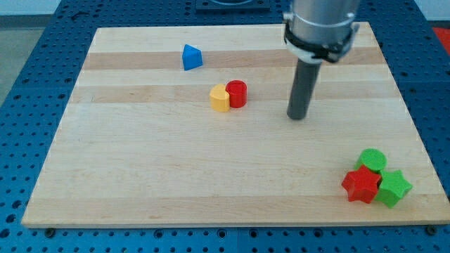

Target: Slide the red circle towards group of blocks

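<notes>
The red circle (237,93) sits near the board's upper middle, touching a yellow heart-shaped block (220,98) on its left. My tip (298,117) rests on the board to the right of the red circle, a clear gap away. A group of blocks lies at the view's bottom right: a green circle (371,160), a red star (361,185) and a green star (393,187), packed together.
A blue triangle-like block (191,57) lies alone near the view's top left. The wooden board (140,169) sits on a blue perforated table (28,84); the group lies close to the board's right and bottom edges.
</notes>
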